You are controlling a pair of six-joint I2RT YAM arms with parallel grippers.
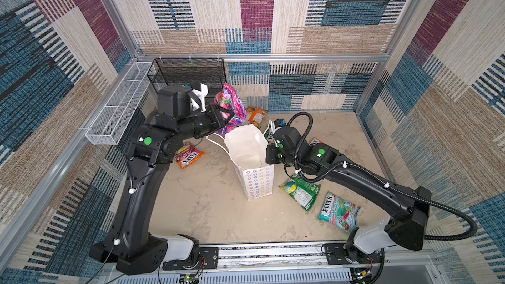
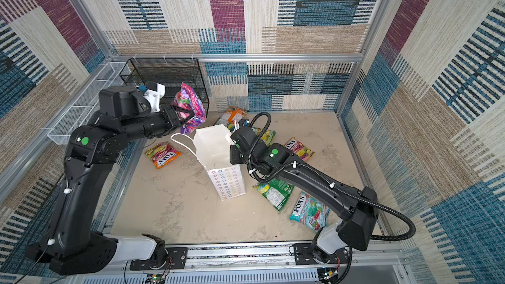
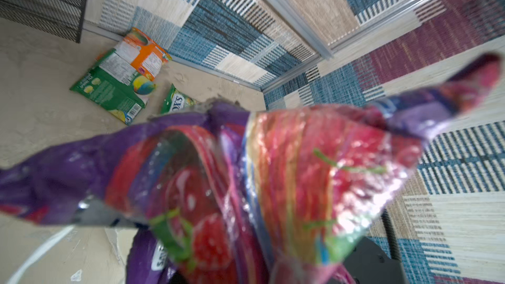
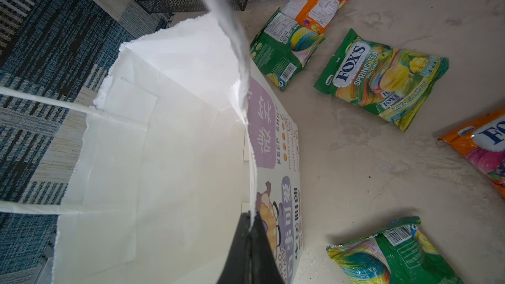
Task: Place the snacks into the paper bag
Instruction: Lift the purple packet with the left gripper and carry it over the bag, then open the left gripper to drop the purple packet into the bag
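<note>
Two arms meet over the beige tabletop [image 1: 207, 214], and between them the paper bag [image 1: 257, 184] stands upright near the middle with its mouth open. The right gripper [image 4: 250, 224] has its jaws pressed together on one wall of the bag at the rim, holding the mouth apart. As far as the right wrist view reaches, nothing seems to lie inside, though the very bottom is hard to make out. The left gripper [image 1: 228, 114] hangs just beyond the bag's far-left corner, above the rim, its fingers pinching a purple packet [image 1: 232, 102] that is crumpled and stands on end across the jaws. The other snacks lie flat around the bag, among them an orange packet [image 1: 189, 157] by the left arm and a green packet [image 1: 300, 191] and a teal packet [image 1: 338, 211] on the right. The likeliest trouble is the purple packet catching the rim, since it is held crosswise and spreads wide against a narrow mouth. A push there could fold the unpinched wall inward or tip the light bag. The cord handle [image 1: 216, 142] loops outward toward the left gripper and could snag a finger.
</note>
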